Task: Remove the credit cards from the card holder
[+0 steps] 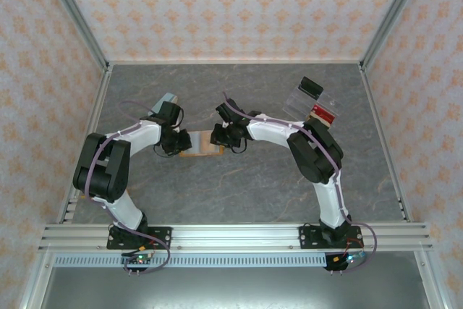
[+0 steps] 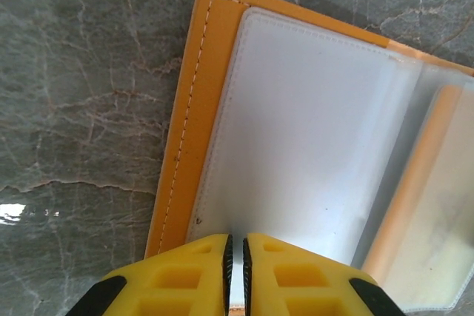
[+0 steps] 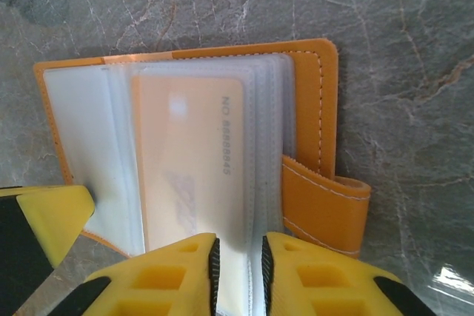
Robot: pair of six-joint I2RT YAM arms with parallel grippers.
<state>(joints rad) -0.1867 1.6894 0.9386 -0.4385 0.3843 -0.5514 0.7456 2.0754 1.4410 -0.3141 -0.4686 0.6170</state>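
While the left gripper [image 2: 235, 260] pins the flat orange card holder [image 2: 196, 109], open on the grey stone-patterned table [image 2: 89, 109], the right gripper [image 3: 238, 268] is part open at the sleeve of a thin pale-orange credit card [image 3: 189, 153], due a straight pull outward.

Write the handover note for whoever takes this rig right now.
Left gripper: slightly open, resting on an empty pocket, pinning the holder open at table centre.
Right gripper: part open at the near edge of the holder page that has a card inside.
Done: holder open; something red, likely removed cards, lies at the tray, far right.
Left: draw this card out, then check the pages behind it; what they hold cannot be told.
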